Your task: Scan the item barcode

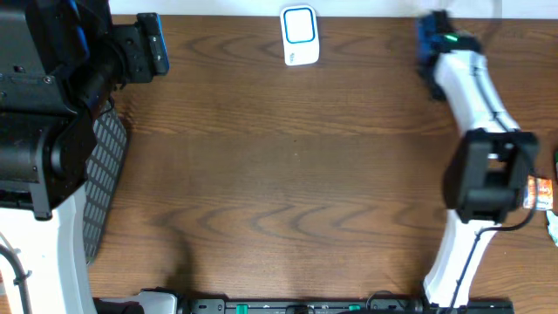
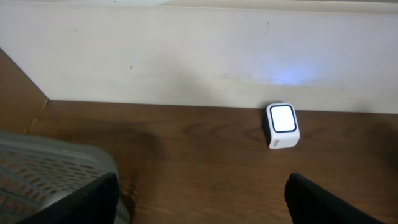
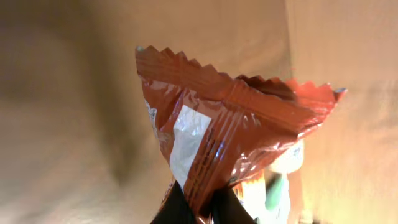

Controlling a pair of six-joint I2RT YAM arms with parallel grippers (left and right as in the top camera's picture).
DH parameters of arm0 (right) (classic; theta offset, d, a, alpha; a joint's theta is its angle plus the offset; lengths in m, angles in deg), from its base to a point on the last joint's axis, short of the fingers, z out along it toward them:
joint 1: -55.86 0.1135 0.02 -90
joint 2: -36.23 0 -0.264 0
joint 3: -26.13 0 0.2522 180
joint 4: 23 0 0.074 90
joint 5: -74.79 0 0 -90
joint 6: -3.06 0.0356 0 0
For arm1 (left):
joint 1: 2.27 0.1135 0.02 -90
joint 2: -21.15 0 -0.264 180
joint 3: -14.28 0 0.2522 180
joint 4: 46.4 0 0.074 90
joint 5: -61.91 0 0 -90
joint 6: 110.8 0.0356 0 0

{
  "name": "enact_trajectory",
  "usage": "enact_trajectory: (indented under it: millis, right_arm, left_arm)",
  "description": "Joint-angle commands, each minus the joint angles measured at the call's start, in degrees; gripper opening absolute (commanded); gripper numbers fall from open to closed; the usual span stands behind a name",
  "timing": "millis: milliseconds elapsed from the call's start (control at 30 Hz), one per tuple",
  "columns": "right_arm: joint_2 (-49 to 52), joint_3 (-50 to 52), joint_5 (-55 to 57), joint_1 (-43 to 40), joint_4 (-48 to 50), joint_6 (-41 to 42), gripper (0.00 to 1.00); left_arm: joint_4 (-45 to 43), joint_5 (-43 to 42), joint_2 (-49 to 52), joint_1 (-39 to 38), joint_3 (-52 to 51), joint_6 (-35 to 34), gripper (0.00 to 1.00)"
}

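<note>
Two things could spoil the scan. The packet (image 3: 230, 130) is a crinkled red-brown foil wrapper, and the right gripper (image 3: 202, 208) is clenched on only its lower seam. The wrapper fans out loose above that narrow pinch, so a quick swing could make it twist, flap or slide free. I also cannot tell where the barcode sits. A white patch shows on one face, but if the code faces away from the scanner (image 1: 298, 35), the pass will read nothing.

In the overhead view the packet hangs at the far right of the scene, over the bench (image 1: 288, 174). The scanner stands at the far edge, close to the wall (image 2: 186, 56), with little room behind it. A broad stretch of bare wood between packet and scanner gives an open approach from the near side.

The left gripper (image 2: 202, 199) is released, holding nothing, at the far left beside the mesh basket (image 1: 105, 174), well apart from that path.
</note>
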Motion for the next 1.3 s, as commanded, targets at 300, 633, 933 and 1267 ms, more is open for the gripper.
enact_trajectory:
  millis: [300, 633, 933, 1267]
  right_arm:
    - [0.26, 9.75, -4.76, -18.73, 6.78, 3.74, 0.17]
    - [-3.34, -6.08, -25.73, -20.41, -4.59, 6.54, 0.63]
    - [-14.71, -12.17, -55.49, -17.27, -11.21, 7.17, 0.03]
    - [-42.01, -12.22, -64.28, -15.67, -10.69, 5.81, 0.99]
  left_arm:
    - [-0.02, 0.72, -0.39, 0.31, -0.13, 0.76, 0.85]
    - [-0.02, 0.72, -0.39, 0.28, -0.13, 0.76, 0.85]
    - [-0.02, 0.72, -0.39, 0.28, -0.13, 0.76, 0.85]
    - [-0.02, 0.72, -0.39, 0.31, -0.13, 0.76, 0.85]
